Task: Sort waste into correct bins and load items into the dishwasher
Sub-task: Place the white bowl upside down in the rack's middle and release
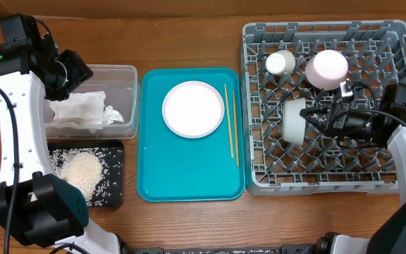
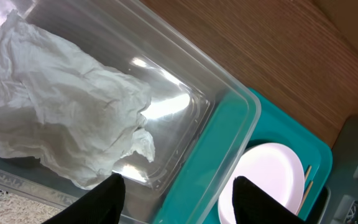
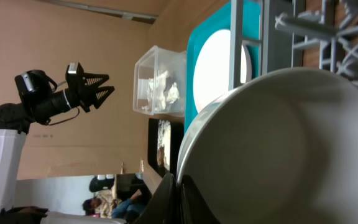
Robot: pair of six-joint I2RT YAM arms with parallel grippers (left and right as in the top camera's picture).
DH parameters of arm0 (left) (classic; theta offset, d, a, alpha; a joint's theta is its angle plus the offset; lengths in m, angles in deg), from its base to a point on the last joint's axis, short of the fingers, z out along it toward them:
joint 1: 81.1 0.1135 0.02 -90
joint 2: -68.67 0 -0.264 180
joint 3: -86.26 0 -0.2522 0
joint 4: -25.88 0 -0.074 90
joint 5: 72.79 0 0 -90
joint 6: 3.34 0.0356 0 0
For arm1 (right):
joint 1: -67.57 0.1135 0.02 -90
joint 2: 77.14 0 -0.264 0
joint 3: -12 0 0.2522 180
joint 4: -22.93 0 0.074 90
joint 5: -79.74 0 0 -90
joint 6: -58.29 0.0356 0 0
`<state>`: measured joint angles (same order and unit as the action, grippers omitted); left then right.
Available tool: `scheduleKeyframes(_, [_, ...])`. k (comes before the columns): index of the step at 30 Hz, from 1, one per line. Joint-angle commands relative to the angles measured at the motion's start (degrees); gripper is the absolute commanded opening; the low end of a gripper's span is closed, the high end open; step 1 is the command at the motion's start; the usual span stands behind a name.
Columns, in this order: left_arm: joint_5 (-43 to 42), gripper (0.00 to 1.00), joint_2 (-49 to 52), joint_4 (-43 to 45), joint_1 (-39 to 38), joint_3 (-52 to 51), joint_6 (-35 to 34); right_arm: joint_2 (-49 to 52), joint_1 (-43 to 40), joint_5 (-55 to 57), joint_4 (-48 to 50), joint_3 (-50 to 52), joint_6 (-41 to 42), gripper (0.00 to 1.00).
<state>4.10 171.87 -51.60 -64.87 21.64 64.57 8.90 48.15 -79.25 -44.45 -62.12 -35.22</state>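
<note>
Rack (image 1: 309,166): pale bowl (image 1: 294,121) in right tool (image 1: 311,116)

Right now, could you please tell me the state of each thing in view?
left gripper: open, empty, above the clear tub
right gripper: shut on the rim of the pale bowl
pale bowl: on its side in the dish rack
pink bowl: in the rack
cream cup: in the rack
napkin: crumpled, in the tub
rice: loose in the black tray
plate: empty, flat on the teal tray
chopsticks: together on the tray, beside the plate
</note>
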Motion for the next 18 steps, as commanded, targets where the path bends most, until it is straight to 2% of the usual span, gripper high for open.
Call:
scheduleKeyframes(1, [-0.28,0.58,0.31,-0.15,-0.24,-0.33,1.38,-0.09,-0.35,-0.04,2.58,0.28,2.89,0.04])
scheduleKeyframes(18, [-0.28,0.58,0.31,-0.15,-0.24,-0.33,1.51,4.85,-2.45,0.44,7.32,0.31,5.11,0.04])
